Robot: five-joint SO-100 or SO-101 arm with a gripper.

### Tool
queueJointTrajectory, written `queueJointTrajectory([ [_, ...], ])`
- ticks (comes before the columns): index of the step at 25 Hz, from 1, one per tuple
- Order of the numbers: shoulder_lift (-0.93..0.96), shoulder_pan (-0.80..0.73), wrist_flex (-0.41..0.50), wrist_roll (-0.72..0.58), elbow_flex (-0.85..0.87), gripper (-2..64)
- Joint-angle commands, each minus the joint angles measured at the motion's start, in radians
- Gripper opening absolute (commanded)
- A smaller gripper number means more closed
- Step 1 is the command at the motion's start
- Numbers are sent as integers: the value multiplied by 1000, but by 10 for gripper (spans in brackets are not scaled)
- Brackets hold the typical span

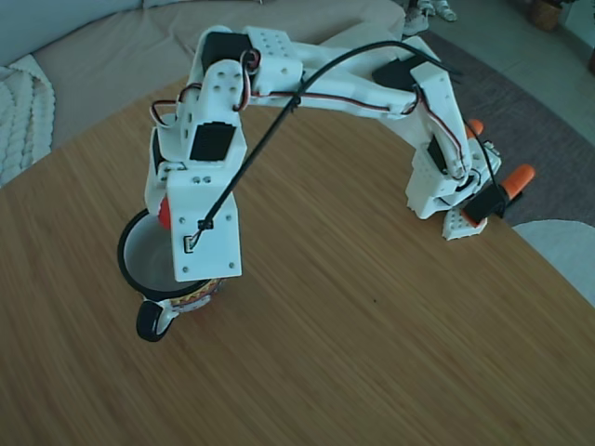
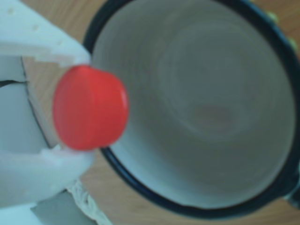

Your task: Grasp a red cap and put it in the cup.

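Note:
In the other view the red cap (image 2: 90,108) is pinched between two white fingers (image 2: 51,44), hanging over the left edge of the cup (image 2: 197,206), whose black rim and pale empty inside fill the frame. My gripper (image 2: 75,105) is shut on the cap. In the fixed view the arm bends down over the cup (image 1: 139,255) at the left of the table. A sliver of the red cap (image 1: 164,214) shows beside the white gripper housing, which hides the gripper's fingers there. The cup's black handle (image 1: 152,321) points toward the table's near edge.
The wooden table (image 1: 372,325) carries the arm's white base (image 1: 446,190) with orange parts at the right. A beige sofa (image 1: 102,46) and a knitted blanket (image 1: 19,111) lie behind the table at the left.

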Motion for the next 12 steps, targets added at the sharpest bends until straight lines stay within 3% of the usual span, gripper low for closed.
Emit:
queueJointTrajectory([
  [1,38,2,5,-2,-63,-8],
  [12,37,-26,-9,-5,-64,-7],
])
